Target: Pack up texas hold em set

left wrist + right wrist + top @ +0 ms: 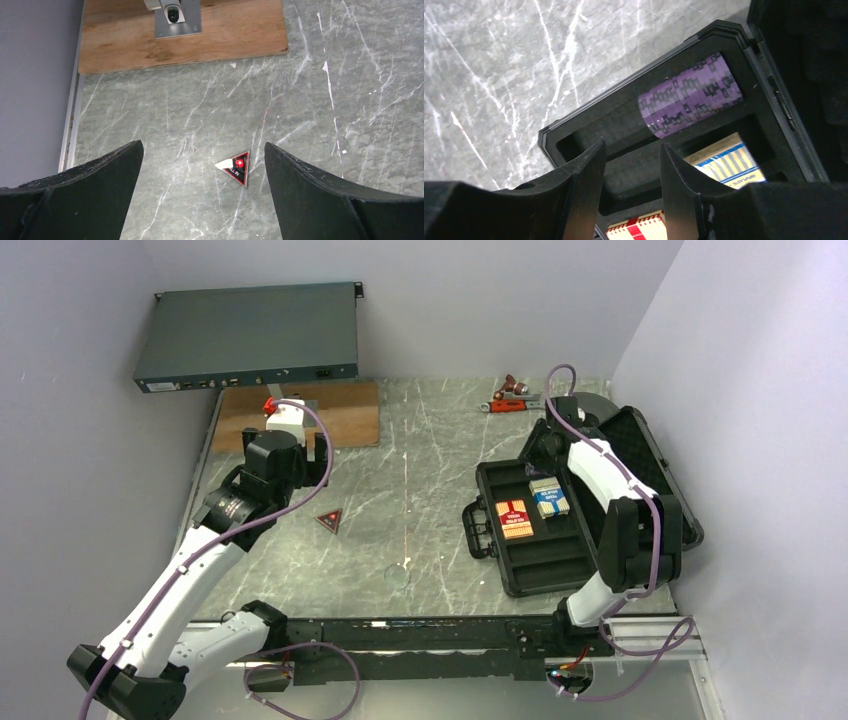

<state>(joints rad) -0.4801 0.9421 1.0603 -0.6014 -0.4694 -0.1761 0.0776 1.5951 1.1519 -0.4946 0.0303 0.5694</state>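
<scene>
The black case (540, 560) lies open at the right, its lid (655, 455) leaning back. In its foam sit a red card box (514, 519), a blue-white card box (549, 497) and a purple chip stack (690, 95). A red triangle (329, 520) lies on the table left of centre. A clear disc (398, 575) lies nearer the front. My left gripper (202, 144) is open and empty, high above the triangle (236, 167). My right gripper (633, 145) is open and empty over the case's far end (548, 445). The blue disc is not in view.
A grey rack unit (248, 340) stands at the back left, with a plywood board (345, 410) and a white fixture (285, 418) before it. A red-handled tool (512, 395) lies at the back. A black spool (598, 400) sits behind the case.
</scene>
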